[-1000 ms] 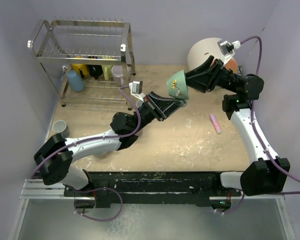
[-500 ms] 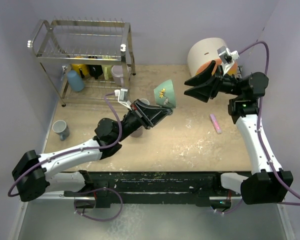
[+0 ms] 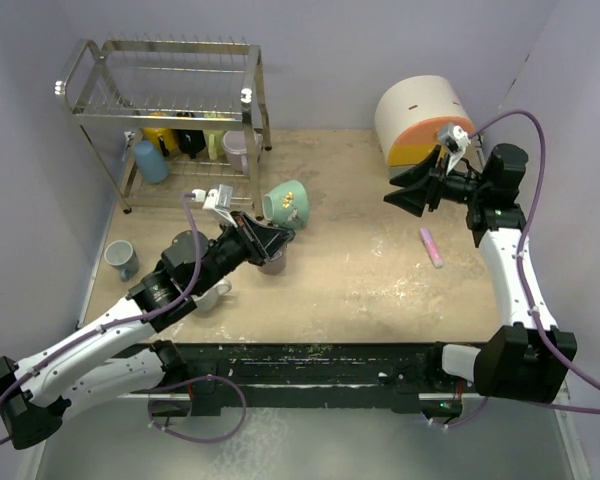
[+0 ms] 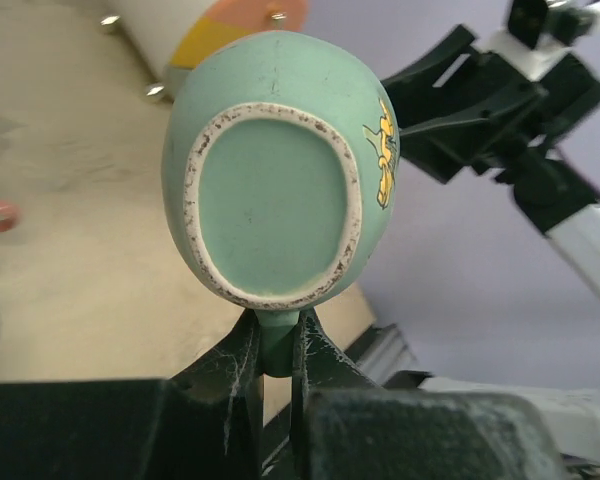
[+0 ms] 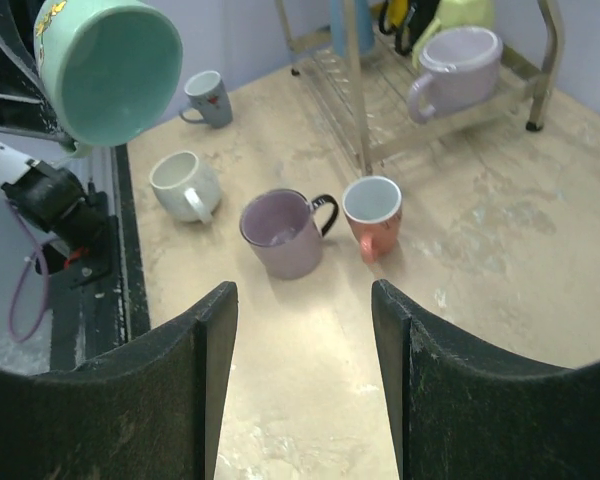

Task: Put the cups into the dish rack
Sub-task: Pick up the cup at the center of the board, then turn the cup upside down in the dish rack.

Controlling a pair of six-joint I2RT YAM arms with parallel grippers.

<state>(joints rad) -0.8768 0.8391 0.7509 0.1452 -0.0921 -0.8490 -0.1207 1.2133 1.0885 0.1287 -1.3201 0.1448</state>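
Left wrist view: the left claw [image 4: 276, 350] pinches only the thin handle of the green mug [image 4: 280, 170], at 4 o'clock of the rack [image 3: 160, 100]; it may swing or slip out. The right claw [image 5: 302, 295] is wide, empty.

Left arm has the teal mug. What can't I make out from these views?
- Top view: dish rack's upper tier screens the lower-shelf cups; count unclear.
- Top view: left fingers, holding the teal mug, largely cover the purple mug and salmon mug.
- Right wrist view: rack's upper tier cut off by the top edge.
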